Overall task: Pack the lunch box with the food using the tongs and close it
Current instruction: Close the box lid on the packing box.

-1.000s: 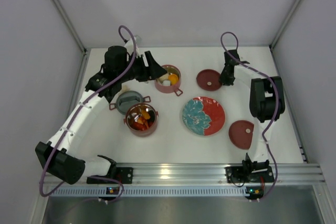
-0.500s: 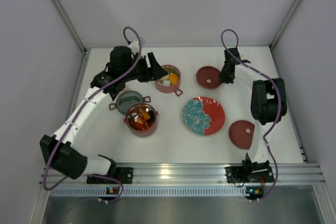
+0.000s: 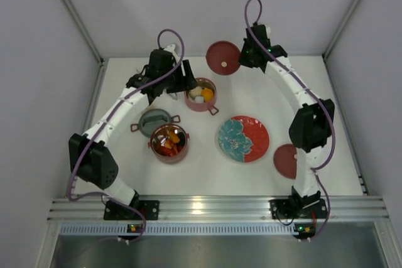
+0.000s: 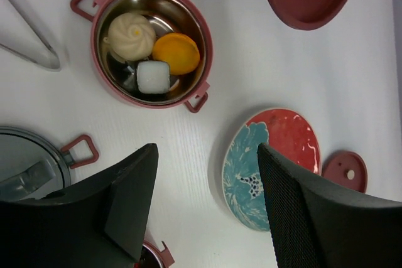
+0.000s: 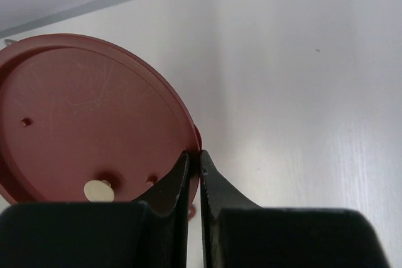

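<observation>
White worktop (image 3: 207,174) boxed in by grey walls. Toward its left edge sit a grey dish (image 3: 154,120) and the near pot (image 3: 168,142), with food in it. The tongs (image 4: 28,36) lie flat beside the far pot (image 3: 201,94), which also holds food (image 4: 154,51). The left tool (image 4: 207,199) hangs above them, spread wide and empty. Past the plate (image 3: 244,138), the right tool (image 5: 193,158) pinches one lid (image 5: 94,136) by its thin rim, apparently off the worktop near the far edge. Another lid (image 3: 286,160) rests by the right edge. Such a narrow edge grip could let the lid swivel or slip, or land crooked on a pot.
</observation>
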You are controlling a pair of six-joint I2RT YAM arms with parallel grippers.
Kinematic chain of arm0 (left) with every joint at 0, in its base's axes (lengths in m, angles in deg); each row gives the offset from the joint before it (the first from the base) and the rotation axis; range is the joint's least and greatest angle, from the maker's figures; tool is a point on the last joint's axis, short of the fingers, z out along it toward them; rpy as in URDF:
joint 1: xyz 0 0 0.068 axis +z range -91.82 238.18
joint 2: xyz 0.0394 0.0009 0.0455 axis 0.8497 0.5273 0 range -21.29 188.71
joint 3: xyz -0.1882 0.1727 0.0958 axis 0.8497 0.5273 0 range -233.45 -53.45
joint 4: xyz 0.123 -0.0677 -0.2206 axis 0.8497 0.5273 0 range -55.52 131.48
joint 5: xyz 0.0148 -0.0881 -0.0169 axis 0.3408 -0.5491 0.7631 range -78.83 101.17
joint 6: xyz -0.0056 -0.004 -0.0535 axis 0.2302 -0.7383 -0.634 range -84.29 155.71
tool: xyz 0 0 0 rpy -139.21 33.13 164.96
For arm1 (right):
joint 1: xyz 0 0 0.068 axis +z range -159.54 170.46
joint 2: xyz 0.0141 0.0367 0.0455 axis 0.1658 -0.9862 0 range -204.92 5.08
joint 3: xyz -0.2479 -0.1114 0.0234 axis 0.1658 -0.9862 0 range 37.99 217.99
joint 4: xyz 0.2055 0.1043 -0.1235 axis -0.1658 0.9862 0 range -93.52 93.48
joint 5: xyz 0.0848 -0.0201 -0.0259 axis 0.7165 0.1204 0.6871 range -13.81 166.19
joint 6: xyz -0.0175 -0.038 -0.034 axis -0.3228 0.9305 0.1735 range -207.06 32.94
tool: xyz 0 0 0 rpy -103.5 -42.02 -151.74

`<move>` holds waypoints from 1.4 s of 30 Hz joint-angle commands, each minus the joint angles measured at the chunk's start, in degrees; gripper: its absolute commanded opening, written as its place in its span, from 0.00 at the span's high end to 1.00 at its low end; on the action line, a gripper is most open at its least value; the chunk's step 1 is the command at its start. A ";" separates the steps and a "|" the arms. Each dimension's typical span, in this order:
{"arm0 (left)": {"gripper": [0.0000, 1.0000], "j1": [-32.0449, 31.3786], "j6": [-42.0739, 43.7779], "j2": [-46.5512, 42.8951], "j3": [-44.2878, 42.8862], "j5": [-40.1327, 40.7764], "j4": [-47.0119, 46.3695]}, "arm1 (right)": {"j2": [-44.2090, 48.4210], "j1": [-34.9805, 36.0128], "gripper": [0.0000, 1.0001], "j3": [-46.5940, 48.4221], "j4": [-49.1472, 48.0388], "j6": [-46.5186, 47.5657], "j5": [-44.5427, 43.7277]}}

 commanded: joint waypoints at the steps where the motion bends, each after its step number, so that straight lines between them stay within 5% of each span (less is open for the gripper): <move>1: 0.30 0.19 1.31 1.85 -3.82 5.76 0.25 | -4.74 3.36 1.00 6.47 4.82 -0.15 1.08; 20: 0.32 0.63 5.53 16.17 -9.97 23.96 3.59 | -13.63 11.28 1.00 8.77 3.86 -0.94 4.42; 42: 0.31 0.72 5.97 25.05 -13.40 27.13 4.30 | -14.77 12.68 1.00 4.01 2.98 0.29 1.26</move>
